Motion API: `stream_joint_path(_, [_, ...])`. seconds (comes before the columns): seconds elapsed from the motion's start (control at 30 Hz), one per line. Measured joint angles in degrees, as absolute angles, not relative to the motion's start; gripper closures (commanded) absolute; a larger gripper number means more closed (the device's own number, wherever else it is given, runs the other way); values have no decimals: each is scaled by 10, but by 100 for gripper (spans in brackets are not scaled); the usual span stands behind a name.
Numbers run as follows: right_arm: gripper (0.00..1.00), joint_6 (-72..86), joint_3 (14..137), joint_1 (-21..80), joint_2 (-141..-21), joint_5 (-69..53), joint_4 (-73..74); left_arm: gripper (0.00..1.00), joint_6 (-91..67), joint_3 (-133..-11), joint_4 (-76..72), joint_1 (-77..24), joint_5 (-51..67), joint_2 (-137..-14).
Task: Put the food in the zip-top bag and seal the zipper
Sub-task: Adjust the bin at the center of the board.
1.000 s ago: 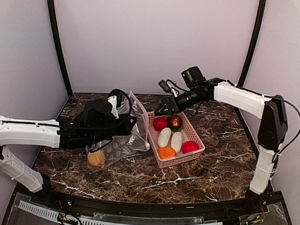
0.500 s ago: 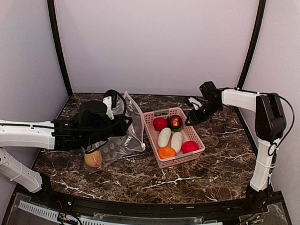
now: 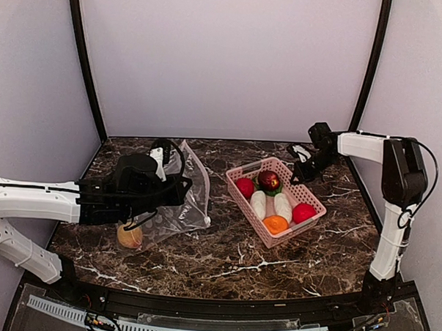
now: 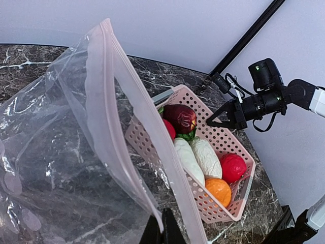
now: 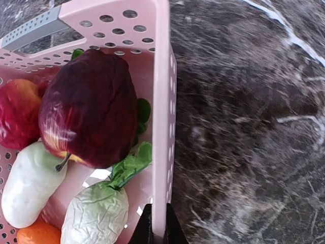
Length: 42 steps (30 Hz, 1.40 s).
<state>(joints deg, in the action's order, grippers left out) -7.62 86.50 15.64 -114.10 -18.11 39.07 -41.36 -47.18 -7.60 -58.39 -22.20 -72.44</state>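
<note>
The clear zip-top bag (image 3: 184, 208) lies left of centre with a yellowish-tan food (image 3: 130, 236) inside. My left gripper (image 4: 162, 233) is shut on the bag's mouth edge and holds it up and open, so the pinkish zipper (image 4: 175, 178) runs diagonally past the fingers. The rest of the food sits in the pink basket (image 3: 315, 197): a maroon one (image 5: 91, 107), two red ones (image 3: 303, 212), an orange one (image 3: 276, 224) and two white ones (image 4: 205, 157). My right gripper (image 5: 157, 231) is shut on the basket's right wall (image 5: 161, 101), one finger on each side of it.
The dark marble table (image 3: 224, 264) ends at black corner posts (image 3: 86, 72) and pale walls. The right arm (image 3: 361, 146) reaches in from the far right. The left arm (image 3: 36, 198) stretches low across the left side.
My right gripper shut on the basket's rim and pulled the basket to the right, turning it. The left arm sank slightly to the left with the bag.
</note>
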Motion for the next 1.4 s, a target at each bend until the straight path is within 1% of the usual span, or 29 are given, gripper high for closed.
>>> stream_joint_path(0.1, [98,-74,850,117,-1130,-178,388,99,-414,-472,-76,-584,-220,-725])
stream_joint_path(0.23, [92,-71,834,49,-1118,-178,387,99,-414,-472,-80,-584,-214,-731])
stream_joint_path(0.27, [87,-70,833,36,-1118,-179,387,99,-414,-472,-82,-584,-213,-734])
stream_joint_path(0.3, [76,-70,832,18,-1117,-182,387,99,-415,-472,-84,-584,-209,-738])
stream_joint_path(0.33, [62,-69,831,2,-1117,-185,386,99,-415,-473,-86,-584,-206,-743])
stream_joint_path(0.37, [52,-70,830,-14,-1117,-191,387,99,-416,-475,-87,-584,-202,-750])
stream_joint_path(0.43, [42,-68,825,-37,-1117,-201,390,99,-416,-478,-89,-584,-197,-759])
stream_joint_path(0.53, [34,-72,810,-65,-1103,-220,404,99,-416,-491,-88,-584,-186,-778])
stream_joint_path(0.67, [32,-86,768,-62,-1022,-232,420,99,-411,-510,-70,-584,-179,-788])
stream_joint_path(0.8, [32,-115,769,-57,-953,-245,420,99,-399,-528,-52,-584,-178,-790])
stream_joint_path(0.87, [27,-131,769,-55,-927,-248,413,99,-386,-558,-35,-584,-173,-800])
stream_joint_path(0.9, [26,-137,768,-52,-919,-248,405,99,-377,-581,-20,-584,-172,-808])
stream_joint_path(0.97, [26,-156,763,-46,-907,-249,387,99,-362,-625,7,-584,-172,-827])
stream_joint_path(1.0, [27,-167,761,-40,-903,-252,380,99,-355,-646,22,-584,-172,-836])
stream_joint_path(1.07, [28,-184,760,-24,-904,-265,369,99,-347,-671,42,-584,-166,-848])
stream_joint_path(1.17, [29,-197,764,5,-924,-289,360,99,-347,-669,53,-584,-140,-852])
stream_joint_path(1.4, [28,-199,812,59,-1032,-310,360,99,-352,-647,57,-584,-112,-851])
